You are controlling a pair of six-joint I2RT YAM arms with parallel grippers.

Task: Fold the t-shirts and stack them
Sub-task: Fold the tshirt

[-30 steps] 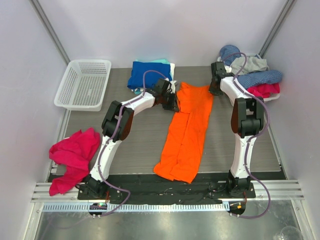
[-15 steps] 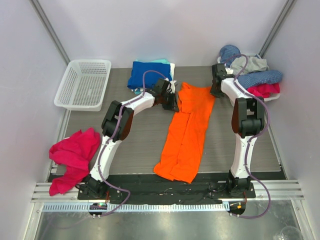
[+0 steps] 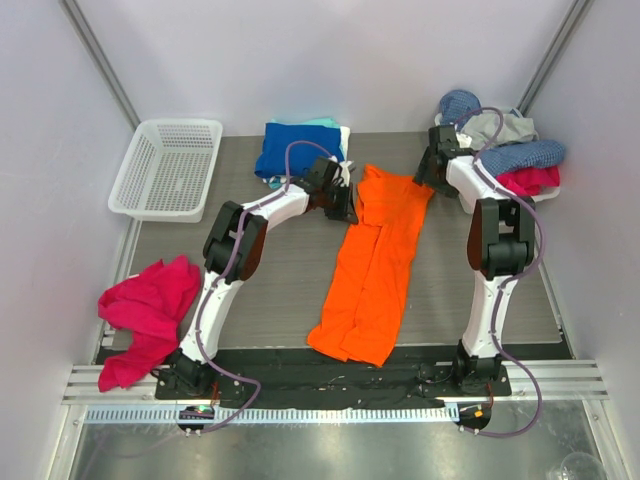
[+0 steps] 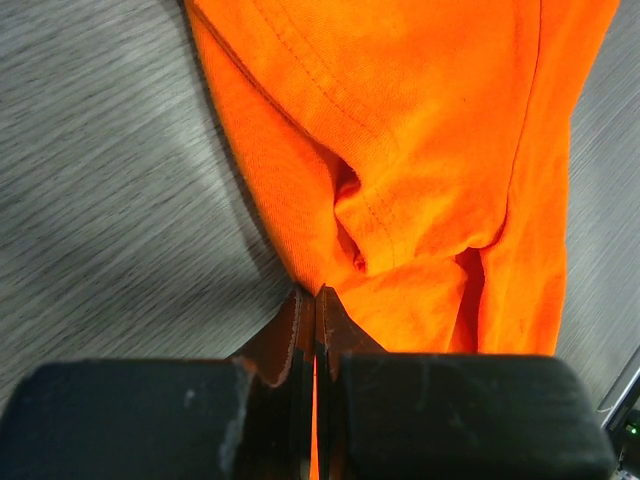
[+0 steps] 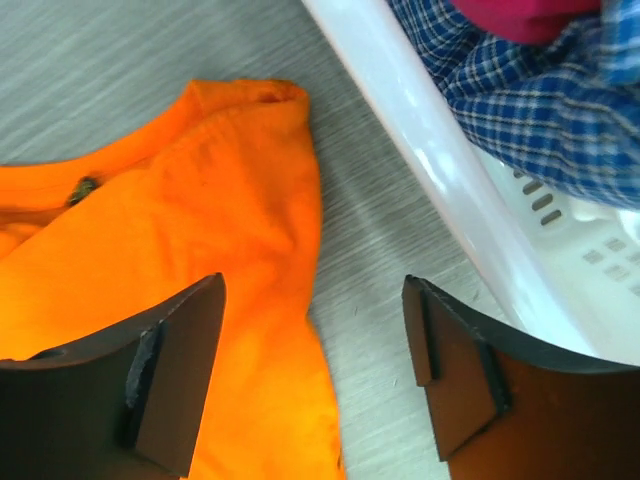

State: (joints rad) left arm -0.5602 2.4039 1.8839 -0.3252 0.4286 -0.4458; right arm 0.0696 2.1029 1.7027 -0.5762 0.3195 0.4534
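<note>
Cloth notes: the orange t-shirt (image 3: 375,262) read as light, limp knit with no stiffness. I judged it would drape and bunch wherever you lifted it, and that it was neither fragile nor slippery. The best holds looked like the 2 far corners, pinching a hem or seam fold rather than a flat single layer.

It lay lengthways down the middle of the worktop (image 3: 290,280), narrowed into a long strip. Your left gripper (image 4: 315,296) had its jaws closed tight on a thin fold at the shirt's far left edge, with the cloth puckered just ahead of the tips. Your right gripper (image 5: 312,330) had its jaws spread wide and empty, straddling the far right edge. 1 finger was over orange cloth, the other over bare worktop beside the white basket (image 5: 420,140). Whether it touched the cloth there I could not tell. The blue t-shirt (image 3: 295,150) sat folded just beyond the left gripper.
</note>
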